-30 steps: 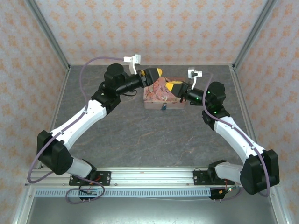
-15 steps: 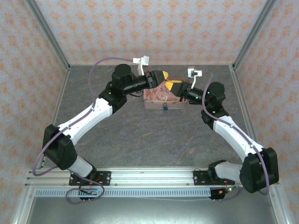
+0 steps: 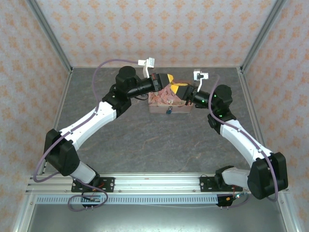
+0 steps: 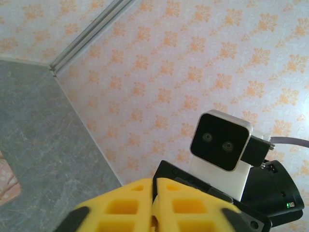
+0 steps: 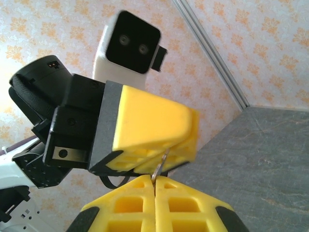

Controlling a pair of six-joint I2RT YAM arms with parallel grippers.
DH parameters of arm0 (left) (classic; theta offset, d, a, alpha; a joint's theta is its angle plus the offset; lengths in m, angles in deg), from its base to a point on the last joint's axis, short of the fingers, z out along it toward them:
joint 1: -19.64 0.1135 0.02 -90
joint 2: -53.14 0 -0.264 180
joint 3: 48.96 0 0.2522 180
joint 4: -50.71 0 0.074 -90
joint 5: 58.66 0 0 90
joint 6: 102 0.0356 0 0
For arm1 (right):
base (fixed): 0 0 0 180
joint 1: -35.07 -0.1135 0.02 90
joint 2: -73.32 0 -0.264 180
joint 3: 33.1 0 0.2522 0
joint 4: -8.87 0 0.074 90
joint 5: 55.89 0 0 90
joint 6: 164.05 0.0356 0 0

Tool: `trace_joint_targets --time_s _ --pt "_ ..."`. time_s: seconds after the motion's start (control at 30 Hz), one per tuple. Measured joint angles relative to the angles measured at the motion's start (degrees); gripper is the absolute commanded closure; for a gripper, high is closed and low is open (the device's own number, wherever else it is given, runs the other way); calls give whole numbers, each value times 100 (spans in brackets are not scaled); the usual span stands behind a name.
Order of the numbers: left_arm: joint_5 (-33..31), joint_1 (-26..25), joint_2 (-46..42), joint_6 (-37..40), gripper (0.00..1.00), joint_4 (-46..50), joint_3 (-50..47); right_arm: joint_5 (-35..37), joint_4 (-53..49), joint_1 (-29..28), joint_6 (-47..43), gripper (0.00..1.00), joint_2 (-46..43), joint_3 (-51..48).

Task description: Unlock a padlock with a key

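Grippers meet nose to nose above the pink box (image 3: 161,100), which sits at the far middle of the grey table (image 3: 145,140). The right gripper (image 5: 155,187), reaching in from the right, has its yellow fingers pressed together on the key (image 5: 160,167). The key is a thin silvery sliver that sticks out of the seam between them and reaches the underside of the left gripper (image 3: 167,78). The left gripper comes in from the left with its yellow fingers closed against each other; whether they pinch the key's free end I cannot tell. The padlock (image 3: 169,111), tiny and blue-teal, hangs at the middle of the box's near face, lower than both grippers and apart from them. Patterned orange wallpaper (image 4: 203,58) backs the scene on the far and side walls
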Motion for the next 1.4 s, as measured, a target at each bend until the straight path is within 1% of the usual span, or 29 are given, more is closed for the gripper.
trace_joint_targets --time_s 0.1,0.13,0.3,0.43,0.6,0.73,0.9,1.2,1.3,1.4 --pt "-9 -4 -24 133 100 61 39 50 -81 0 -52 78 0 0" --pt "-26 -7 -42 201 100 122 39 63 -103 0 -55 75 -7 0" --pt "-162 -4 -229 590 100 562 61 107 -229 -11 -103 64 -149 -46" --pt "-195 -4 -337 772 100 697 103 105 -170 -11 -39 60 -271 -44" --pt "-243 -4 -365 848 100 782 122 81 -122 -11 74 59 -225 -42" --pt "-267 -4 -365 850 100 813 122 35 -28 -11 227 59 -26 -9" --pt "-280 -4 -365 848 100 815 122 -2 -11 -17 337 56 101 17" --pt "-282 -33 -365 846 100 813 122 -90 50 -168 372 55 190 181" --pt "-282 -37 -365 846 100 815 122 -105 79 -199 372 59 221 212" --pt "-282 -37 -365 846 100 815 122 -111 94 -199 382 65 236 216"
